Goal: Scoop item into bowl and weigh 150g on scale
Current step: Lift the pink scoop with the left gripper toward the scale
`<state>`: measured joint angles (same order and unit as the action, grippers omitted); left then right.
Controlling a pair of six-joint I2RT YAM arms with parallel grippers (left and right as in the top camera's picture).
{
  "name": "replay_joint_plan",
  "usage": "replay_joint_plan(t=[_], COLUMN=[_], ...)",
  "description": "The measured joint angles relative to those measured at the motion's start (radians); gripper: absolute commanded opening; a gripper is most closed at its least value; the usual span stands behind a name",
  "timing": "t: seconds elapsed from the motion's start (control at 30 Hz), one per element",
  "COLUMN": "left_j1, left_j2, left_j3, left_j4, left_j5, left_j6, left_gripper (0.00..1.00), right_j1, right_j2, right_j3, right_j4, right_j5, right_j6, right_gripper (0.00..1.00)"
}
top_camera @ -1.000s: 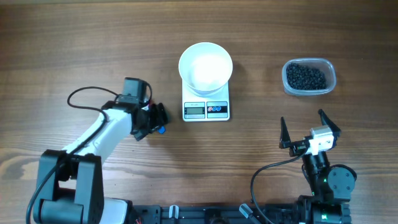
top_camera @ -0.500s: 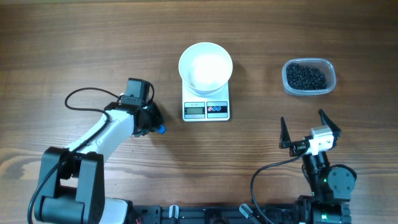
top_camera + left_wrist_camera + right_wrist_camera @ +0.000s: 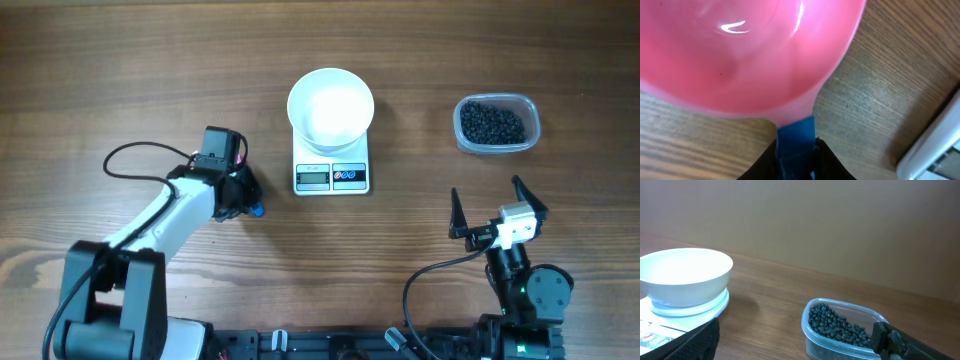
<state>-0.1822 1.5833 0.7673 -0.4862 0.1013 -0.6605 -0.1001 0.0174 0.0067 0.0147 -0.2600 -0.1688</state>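
Observation:
The white bowl [image 3: 331, 108] stands empty on the scale [image 3: 331, 177] at the table's middle back. The item, a heap of tiny black beads [image 3: 492, 123], fills a clear tub at the back right. Left of the scale, my left gripper [image 3: 248, 195] is low over the table. In its wrist view the black fingers [image 3: 762, 167] press both sides of the blue handle [image 3: 796, 135] of a pink scoop [image 3: 740, 50]. My right gripper [image 3: 498, 205] hangs open near the front right, facing the beads [image 3: 840, 325] and the bowl [image 3: 685, 275].
The clear plastic tub [image 3: 812, 342] sits just ahead of my right gripper's fingers [image 3: 705, 340]. A corner of the scale [image 3: 935, 155] shows right of the scoop. A black cable [image 3: 130, 150] loops beside the left arm.
My left gripper has stayed almost in place and closed its fingers onto the scoop's blue handle. The right arm, bowl, scale and tub have not moved.

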Motion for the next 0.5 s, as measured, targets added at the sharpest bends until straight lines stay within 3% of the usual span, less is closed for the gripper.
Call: replay_joint_plan(t=[0.5], left_j1=[0.000], left_j2=[-0.383], left_j3=[-0.005], left_j4=[-0.140], left_j5=[0.039], left_j6=[0.000], left_gripper=[0.13], right_j1=[0.000], right_j2=[0.000], right_j3=[0.000], right_j4=[0.000], right_j5=[0.000], right_j6=[0.000], right_gripper=[1.00])
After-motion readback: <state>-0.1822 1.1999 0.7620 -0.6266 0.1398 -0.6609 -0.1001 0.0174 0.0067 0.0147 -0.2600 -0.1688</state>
